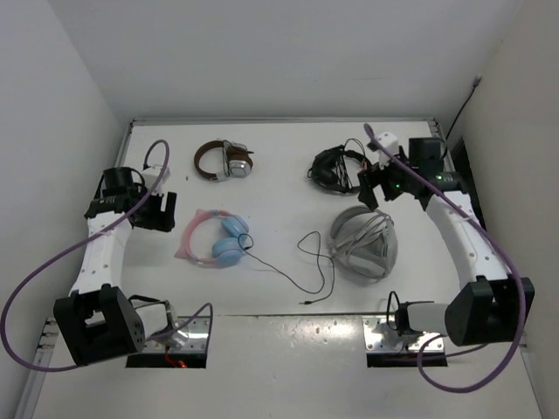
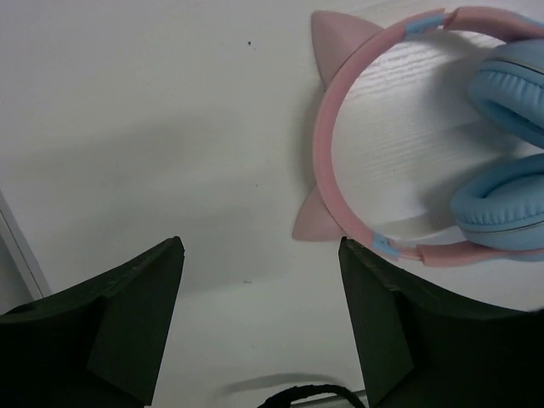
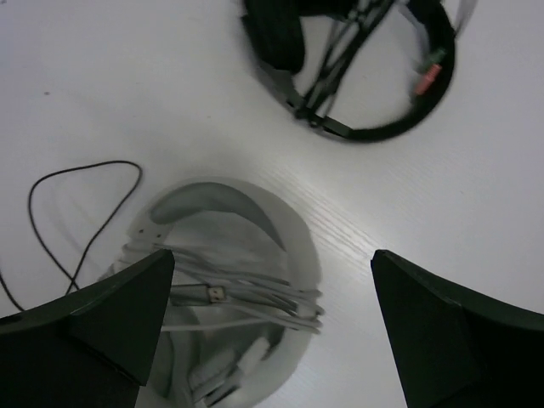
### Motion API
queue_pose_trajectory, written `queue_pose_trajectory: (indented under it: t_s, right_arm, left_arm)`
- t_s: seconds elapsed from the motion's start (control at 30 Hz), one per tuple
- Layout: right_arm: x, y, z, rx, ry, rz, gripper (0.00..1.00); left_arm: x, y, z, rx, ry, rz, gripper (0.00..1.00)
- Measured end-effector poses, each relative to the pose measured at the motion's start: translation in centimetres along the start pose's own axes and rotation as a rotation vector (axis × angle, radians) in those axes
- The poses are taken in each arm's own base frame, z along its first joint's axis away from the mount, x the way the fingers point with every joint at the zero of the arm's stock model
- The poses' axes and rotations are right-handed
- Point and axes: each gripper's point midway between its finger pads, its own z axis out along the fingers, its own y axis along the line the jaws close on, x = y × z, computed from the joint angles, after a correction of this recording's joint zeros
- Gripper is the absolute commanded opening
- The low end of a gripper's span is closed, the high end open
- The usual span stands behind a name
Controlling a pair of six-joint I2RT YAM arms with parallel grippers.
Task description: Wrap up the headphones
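White tabletop (image 1: 279, 179) between white walls, four headsets spread over it. Overhead view: the headphones (image 1: 217, 237), pink band with cat ears and light blue cups, lie flat left of centre, just beside the left gripper (image 1: 160, 212). Their thin black cable (image 1: 306, 262) trails off to the right in loose loops, plug end near the front edge, not wrapped. Brown-banded headphones (image 1: 223, 161) back left, black headset (image 1: 336, 166) back right, grey-white headphones (image 1: 364, 243) in front of that. Right gripper (image 1: 377, 185) hangs between those last two.

Left wrist view gives what overhead can't: fingers (image 2: 127, 323) spread wide, nothing between them. The pink band and one ear sit right at the tip of the finger on the right of the view; touching or not, cannot tell.

Right wrist view: jaws wide apart, empty, over the grey-white pair. A bundle of white cord (image 3: 246, 297) is wound across and around its band, much clearer here than from above.
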Motion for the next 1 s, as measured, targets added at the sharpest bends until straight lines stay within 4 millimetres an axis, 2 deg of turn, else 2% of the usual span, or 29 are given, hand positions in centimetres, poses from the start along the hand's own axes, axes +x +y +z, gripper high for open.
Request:
queue_pose_trajectory:
  t_s: [0.13,0.3,0.43,0.53,0.67,0.83,1.0]
  right_arm:
    - [-0.8,4.5,1.1,-0.069,0.009,-0.104,1.00]
    - [-1.0,6.8,1.7,-0.092,0.025,-0.165,1.00]
    - [-1.1,6.7,1.8,-0.076,0.024,-0.169,1.00]
    - [-1.0,6.4,2.1,-0.067,0.031,-0.165,1.00]
    - [-0.5,6.3,2.8,-0.069,0.056,-0.158,1.00]
    - [-0.1,5.9,3.0,-0.062,0.069,-0.147,1.00]
    - [0.1,5.1,3.0,-0.047,0.073,-0.130,1.00]
  left_arm:
    - [0.9,-0.3,0.6,0.036,0.052,0.030,0.77]
    - [2.7,-1.5,3.1,0.108,0.145,0.049,0.72]
    - [4.0,-3.4,5.0,0.152,0.198,0.080,0.72]
    - [3.9,-4.3,5.9,0.155,0.202,0.098,0.72]
    - [3.8,-4.0,7.4,0.109,0.217,0.090,0.72]
    - [5.1,-3.0,9.2,0.046,0.283,0.047,0.70]
    - [5.8,-2.8,10.1,0.031,0.321,0.024,0.67]
